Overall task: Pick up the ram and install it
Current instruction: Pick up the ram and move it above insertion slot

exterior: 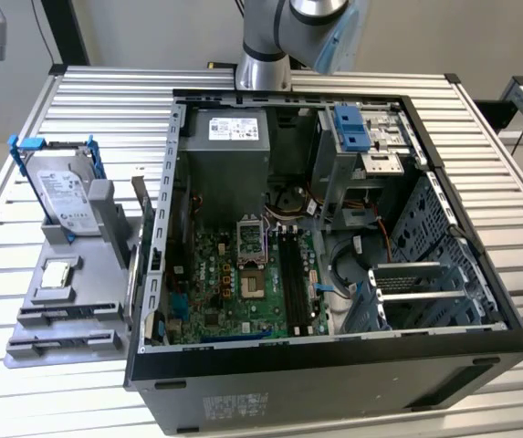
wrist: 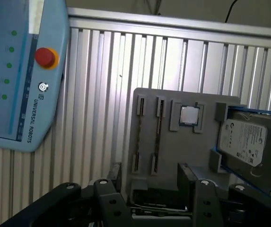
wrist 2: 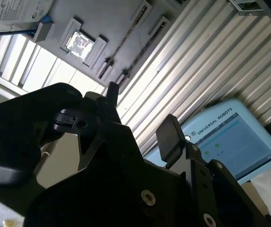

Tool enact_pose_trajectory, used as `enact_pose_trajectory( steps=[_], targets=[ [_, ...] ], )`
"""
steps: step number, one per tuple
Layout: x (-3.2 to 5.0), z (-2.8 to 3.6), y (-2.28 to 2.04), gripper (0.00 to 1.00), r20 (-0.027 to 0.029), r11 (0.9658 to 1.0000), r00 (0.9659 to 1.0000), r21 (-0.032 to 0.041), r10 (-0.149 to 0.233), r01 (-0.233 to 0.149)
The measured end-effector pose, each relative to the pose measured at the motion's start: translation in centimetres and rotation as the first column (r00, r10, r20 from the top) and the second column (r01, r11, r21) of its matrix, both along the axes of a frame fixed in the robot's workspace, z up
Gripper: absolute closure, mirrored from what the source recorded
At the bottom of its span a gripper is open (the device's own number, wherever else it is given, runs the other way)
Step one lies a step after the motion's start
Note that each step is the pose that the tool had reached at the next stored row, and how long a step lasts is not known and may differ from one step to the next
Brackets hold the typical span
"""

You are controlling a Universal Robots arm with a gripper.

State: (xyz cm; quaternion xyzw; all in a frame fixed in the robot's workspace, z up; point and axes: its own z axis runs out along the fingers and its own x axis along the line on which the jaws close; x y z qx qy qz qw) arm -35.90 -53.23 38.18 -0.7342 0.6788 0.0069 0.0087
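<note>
Open case (exterior: 334, 383) sits on slatted table (exterior: 88, 91), motherboard (exterior: 206, 301) on its floor, arm base (exterior: 263, 68) at its far side, parts tray (exterior: 51, 315) beside it on the exterior view's left, hard drive (exterior: 65, 196) at the tray's far end, processor chip (exterior: 57, 272) mid-tray.

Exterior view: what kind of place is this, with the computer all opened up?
Probably a robot lab's computer-assembly bench: an open computer case lies on a ribbed metal table, a robot arm stands behind it, and a grey tray beside it holds a hard drive.
</note>
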Motion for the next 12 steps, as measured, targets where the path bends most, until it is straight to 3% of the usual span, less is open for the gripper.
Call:
enact_pose_trajectory(
  steps=[4, 8, 12],
  targets=[
    [0.0, -0.4, 0.01, 0.0, 0.0033, 1.0, 1.0, -0.0001, -0.007, 0.007],
    [0.0, -1.07, 0.01, 0.0, 0.0038, 0.9973, 0.9973, -0.0001, -0.074, 0.074],
    [0.0, -1.79, 0.03, 0.0, 0.0037, 0.9944, 0.9944, -0.0001, -0.106, 0.106]
  ],
)
